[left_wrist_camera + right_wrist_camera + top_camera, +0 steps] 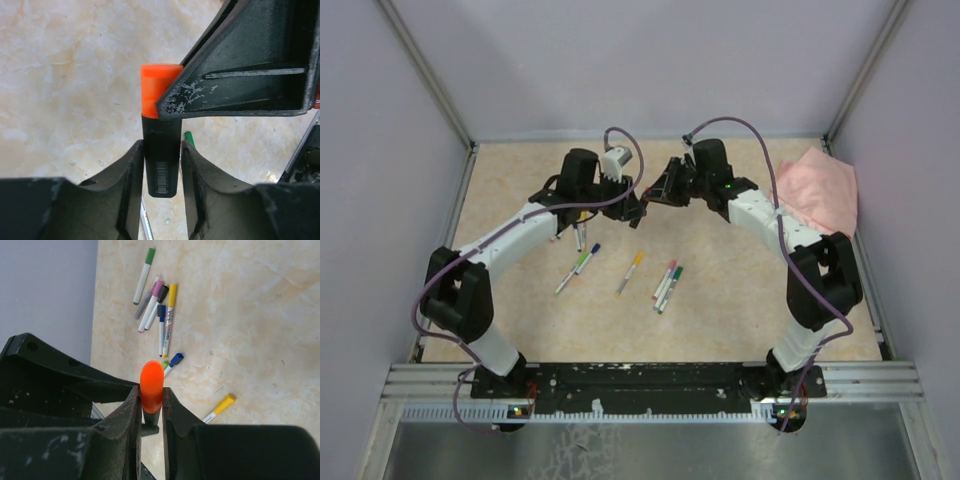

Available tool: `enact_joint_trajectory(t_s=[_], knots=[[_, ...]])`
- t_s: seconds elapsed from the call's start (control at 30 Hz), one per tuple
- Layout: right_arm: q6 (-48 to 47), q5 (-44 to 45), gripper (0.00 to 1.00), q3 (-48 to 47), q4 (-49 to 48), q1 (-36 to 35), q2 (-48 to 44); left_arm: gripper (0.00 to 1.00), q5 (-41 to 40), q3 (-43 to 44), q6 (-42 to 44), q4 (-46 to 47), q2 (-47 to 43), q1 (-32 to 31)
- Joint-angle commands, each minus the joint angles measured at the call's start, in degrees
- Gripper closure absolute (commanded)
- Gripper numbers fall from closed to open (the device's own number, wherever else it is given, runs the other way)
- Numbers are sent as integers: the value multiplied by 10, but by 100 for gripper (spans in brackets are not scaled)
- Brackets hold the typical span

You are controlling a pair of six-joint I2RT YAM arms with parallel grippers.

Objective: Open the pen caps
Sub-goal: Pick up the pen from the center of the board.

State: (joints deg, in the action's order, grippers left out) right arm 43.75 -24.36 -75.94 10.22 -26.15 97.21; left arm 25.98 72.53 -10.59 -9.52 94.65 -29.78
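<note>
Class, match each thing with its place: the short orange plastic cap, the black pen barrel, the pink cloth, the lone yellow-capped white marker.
1 short orange plastic cap
2 black pen barrel
3 pink cloth
4 lone yellow-capped white marker

A far right corner of the table
B between the fingers of the left gripper
C flat on the table, untouched
D between the fingers of the right gripper

Pairs: 1-D, 2-B, 3-A, 4-C
</note>
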Motion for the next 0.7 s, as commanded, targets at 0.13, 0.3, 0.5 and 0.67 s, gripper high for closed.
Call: enact_joint_trajectory(t_s=[0.13, 0.3, 0.5, 0.67], knots=[[30, -108, 97, 59, -197, 26, -49, 32, 22, -3, 1, 17, -63, 7], [34, -187, 96, 111, -315, 56, -72, 18, 52, -27, -12, 54, -134, 61], [42, -254, 97, 140, -430, 72, -83, 1, 170, -90, -93, 182, -188, 119], [92, -301, 97, 148, -553, 76, -77, 1, 314, -136, -234, 334, -152, 130]])
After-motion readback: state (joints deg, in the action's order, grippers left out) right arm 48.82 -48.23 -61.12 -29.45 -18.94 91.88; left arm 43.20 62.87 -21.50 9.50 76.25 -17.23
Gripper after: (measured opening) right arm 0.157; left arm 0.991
